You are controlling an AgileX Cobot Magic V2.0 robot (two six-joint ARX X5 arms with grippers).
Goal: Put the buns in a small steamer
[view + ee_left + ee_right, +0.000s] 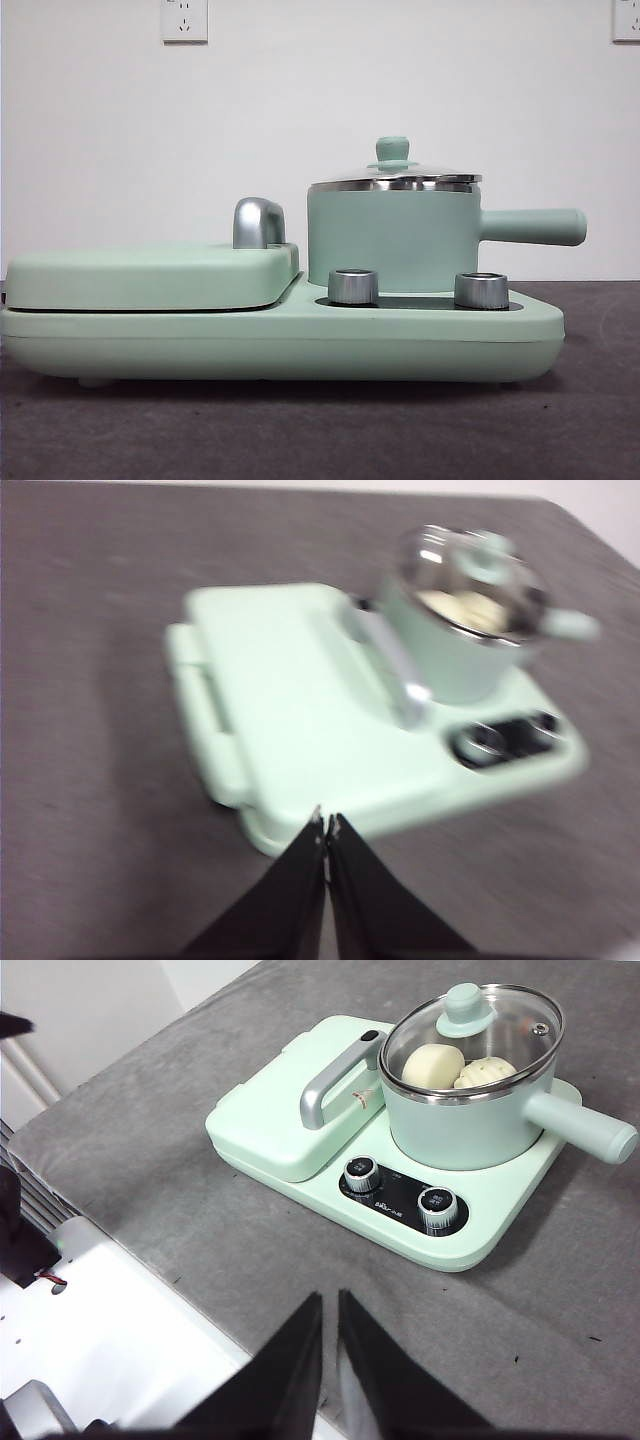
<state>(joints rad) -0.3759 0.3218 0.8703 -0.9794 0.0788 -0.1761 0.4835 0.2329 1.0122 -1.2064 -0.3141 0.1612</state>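
Sitting squarely at the centre right of the front view is the small mint-green cylindrical steamer pot (395,235), steel rim gleaming, its glass lid with the green knob (392,152) firmly on top, straight side handle (535,226) pointing to the right edge of the frame. It stands on the mint-green cooker base (280,340), just behind two round silver dials (353,286). To its left lies the flat mint-green griddle lid (150,277), closed, a curved silver handle (258,222) rising at its far corner.

And look through the glass in the right wrist view: both cream-white buns are inside the pot, the smooth roll-shaped bun (432,1064) and the round ridged bun (485,1070) touching side by side under the lid. In the left wrist view the pot's contents show only as a pale blur.

Neither arm enters the front view. The left gripper (325,825) hangs above the grey table (90,680), near the corner of the cooker base, its two black jaws pressed together with nothing between them. The right gripper (330,1305) hovers well clear of the cooker, over the table's edge, jaws drawn nearly together with only a thin slit left, gripping nothing.
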